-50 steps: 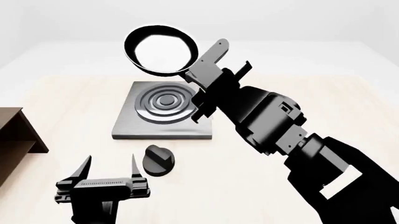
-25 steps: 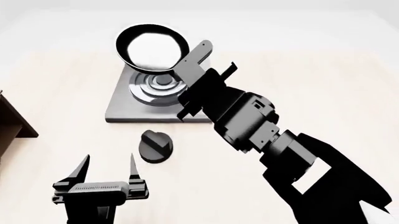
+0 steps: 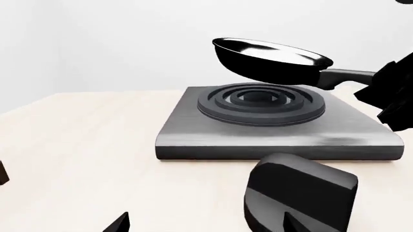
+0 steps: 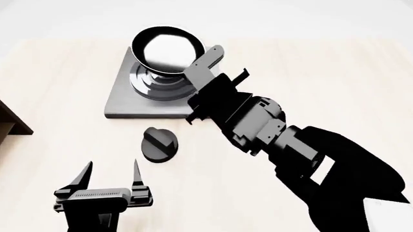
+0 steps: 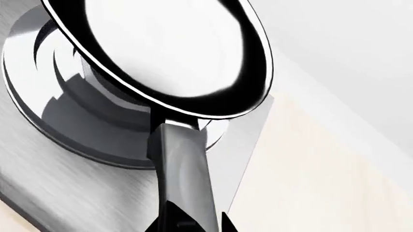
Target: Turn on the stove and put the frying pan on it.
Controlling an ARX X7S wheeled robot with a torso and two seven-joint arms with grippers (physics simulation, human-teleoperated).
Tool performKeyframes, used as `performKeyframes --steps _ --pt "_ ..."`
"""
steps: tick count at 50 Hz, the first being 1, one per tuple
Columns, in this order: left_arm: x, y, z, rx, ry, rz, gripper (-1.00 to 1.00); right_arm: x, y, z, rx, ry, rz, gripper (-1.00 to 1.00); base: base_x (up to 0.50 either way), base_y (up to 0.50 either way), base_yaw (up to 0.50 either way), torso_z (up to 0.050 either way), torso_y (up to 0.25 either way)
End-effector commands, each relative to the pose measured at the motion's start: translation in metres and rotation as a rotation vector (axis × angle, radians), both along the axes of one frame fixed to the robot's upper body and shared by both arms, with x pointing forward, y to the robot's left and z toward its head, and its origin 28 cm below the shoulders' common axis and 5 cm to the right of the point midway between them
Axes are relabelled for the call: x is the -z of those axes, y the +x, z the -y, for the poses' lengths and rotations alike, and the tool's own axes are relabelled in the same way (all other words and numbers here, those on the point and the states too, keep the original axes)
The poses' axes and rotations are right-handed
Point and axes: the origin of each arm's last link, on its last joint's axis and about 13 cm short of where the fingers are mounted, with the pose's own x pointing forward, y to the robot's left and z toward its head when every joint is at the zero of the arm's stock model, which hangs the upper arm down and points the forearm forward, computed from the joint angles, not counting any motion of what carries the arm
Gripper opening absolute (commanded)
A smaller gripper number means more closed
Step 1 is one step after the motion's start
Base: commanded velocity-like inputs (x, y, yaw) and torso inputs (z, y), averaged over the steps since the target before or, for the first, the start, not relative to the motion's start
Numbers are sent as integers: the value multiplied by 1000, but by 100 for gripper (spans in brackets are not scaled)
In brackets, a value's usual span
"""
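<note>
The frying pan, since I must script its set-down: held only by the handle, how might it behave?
The frying pan hangs above the stove, gripped by the right gripper far out on its long handle, so it probably droops bowl-first. Its glossy finish suggests it may slip or twist. It looks rigid.

frying pan (image 4: 168, 48) hiding burner rings; right pincer (image 4: 205, 72) fingertips hidden; shelf (image 4: 11, 124) cropped

Your head camera looks steeply down over both arms onto the counter (image 4: 65, 96), taking in the stove (image 4: 125, 104), knob (image 4: 159, 144) and frying pan (image 4: 168, 48). Your left wrist camera sits low near the counter, facing the stove (image 3: 277, 140) side-on past the close knob (image 3: 300, 198). Your right wrist camera looks along the pan handle (image 5: 184, 169), very near. All three share pan and stove.
</note>
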Motion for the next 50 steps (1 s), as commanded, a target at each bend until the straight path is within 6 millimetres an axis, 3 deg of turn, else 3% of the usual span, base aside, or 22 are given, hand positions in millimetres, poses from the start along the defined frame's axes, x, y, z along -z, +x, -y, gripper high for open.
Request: performKeyframes --steps 1,50 --pt "-1 0 -1 3 -13 7 100 -13 5 -3 10 -47 97 -100 0 0 4 0 15" --pt "4 1 -6 -18 -18 -3 100 24 -3 -4 -35 -191 99 -100 0 0 0 0 1"
